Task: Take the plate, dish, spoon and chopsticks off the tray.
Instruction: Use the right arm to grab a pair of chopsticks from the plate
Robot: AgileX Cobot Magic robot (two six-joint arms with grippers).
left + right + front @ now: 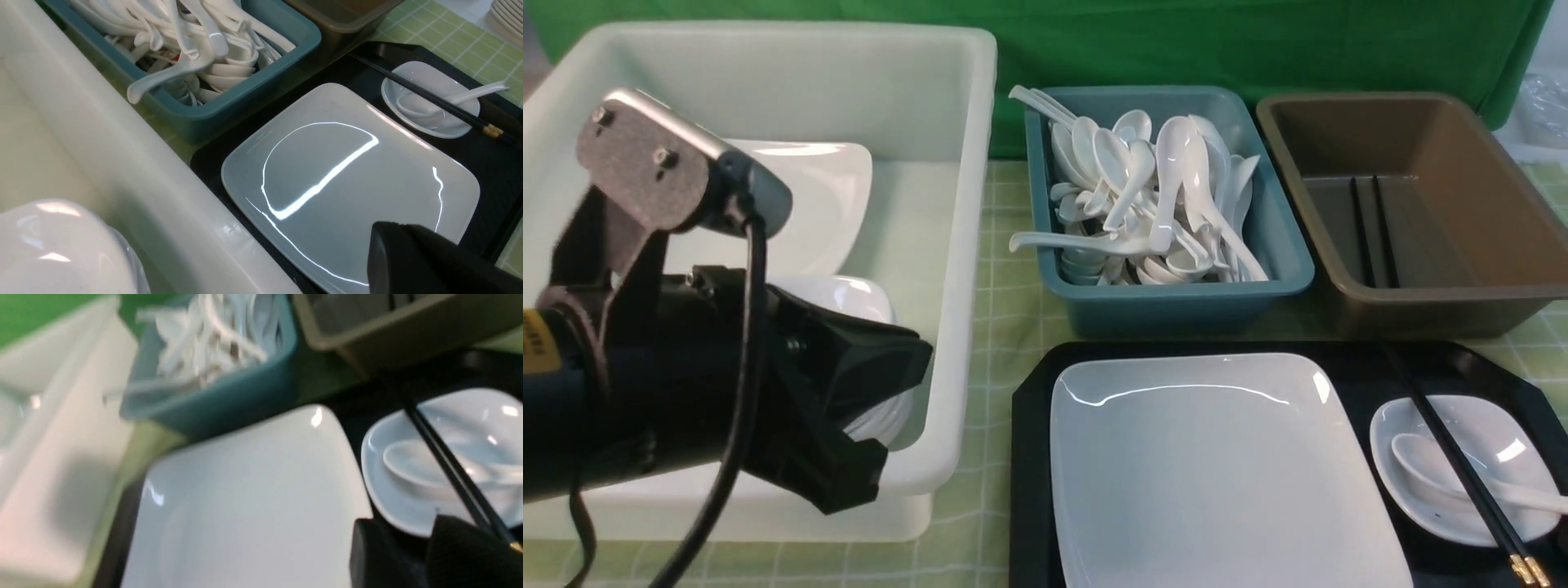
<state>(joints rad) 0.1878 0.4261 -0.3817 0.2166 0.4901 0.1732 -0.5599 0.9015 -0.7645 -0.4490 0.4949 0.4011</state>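
**Tray** point(1029, 457): black, on the counter point(1005, 327) with its green checked cloth, near right of the front view.

**Plate** point(1217, 465): flat on the tray's left part.

**Dish** point(1503, 441): on the tray just right of the plate, apart from it.

**Spoon** point(1421, 457): bowl resting in the dish, handle over its right rim.

**Chopsticks** point(1462, 474): laid slantwise across the dish and over the spoon, gold ends nearest.

**Left tool** point(866, 384): closed, holding nothing visible. It hangs over the near right part of the white tub point(964, 245), left of the tray, with the tub wall between it and the plate.

**Right tool** point(404, 539): seen only in its blurred wrist view, jaws a little apart and empty, above the gap between plate and dish, with the chopsticks' ends just beside one finger.

**Behind the tray**:
- teal tub point(1176, 298) heaped with white spoons point(1152, 188)
- brown tub point(1462, 302) holding black sticks point(1372, 237)
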